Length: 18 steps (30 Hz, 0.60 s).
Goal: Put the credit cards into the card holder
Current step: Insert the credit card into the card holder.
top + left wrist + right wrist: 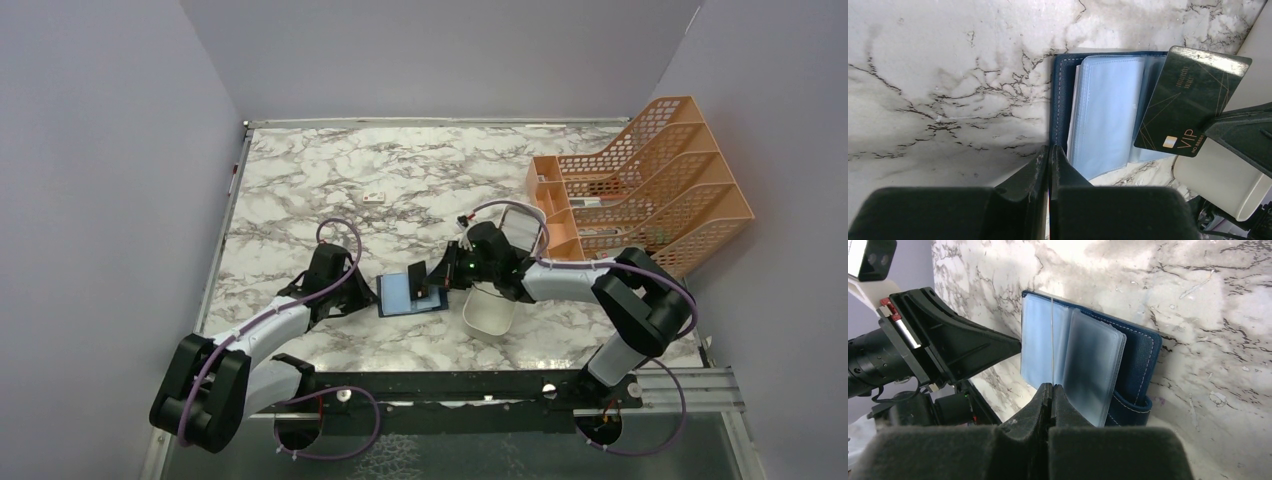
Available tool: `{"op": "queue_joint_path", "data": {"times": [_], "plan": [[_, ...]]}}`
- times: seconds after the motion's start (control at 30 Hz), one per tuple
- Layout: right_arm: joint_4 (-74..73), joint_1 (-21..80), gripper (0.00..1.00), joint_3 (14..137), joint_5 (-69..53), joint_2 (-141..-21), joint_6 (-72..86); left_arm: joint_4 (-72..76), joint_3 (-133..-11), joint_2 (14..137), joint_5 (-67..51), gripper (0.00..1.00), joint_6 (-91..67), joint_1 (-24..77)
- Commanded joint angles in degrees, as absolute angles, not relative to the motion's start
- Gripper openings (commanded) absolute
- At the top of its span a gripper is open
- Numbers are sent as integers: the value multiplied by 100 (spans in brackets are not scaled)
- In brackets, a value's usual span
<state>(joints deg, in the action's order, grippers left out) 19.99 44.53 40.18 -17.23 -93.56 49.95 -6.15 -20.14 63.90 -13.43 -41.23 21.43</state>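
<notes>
Right gripper [1052, 390], which would do well to line its load up with a sleeve mouth and slide edge-first while the left gripper [1050, 152], tips together, sits at the edge of the open card holder [1108, 115] mid-table, reaches in low from the right, clamped on a tilted dark credit card [1193, 100].

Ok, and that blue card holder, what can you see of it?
The card holder lies open and flat on the marble table, beside a white tray. Its outer cover is navy, leather-looking, with pale stitching and a small tab on one side. Inside are clear, bluish plastic sleeves, slightly fanned, seemingly empty. The shut left gripper has its tip at one edge. The right gripper holds a dark credit card with gold lines tilted over the sleeves, not yet slid in.
</notes>
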Motion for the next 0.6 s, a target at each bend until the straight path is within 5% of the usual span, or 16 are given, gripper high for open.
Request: {"op": "queue_joint_path", "data": {"times": [0.0, 0.57], "plan": [[1822, 4553, 1, 4073, -1253, -9317, 5028, -379, -1911, 6357, -1235, 6, -4184, 2137], [2404, 4711, 1, 3928, -1394, -9660, 5532, -249, -1803, 6400, -1325, 7, -4209, 2136]]}}
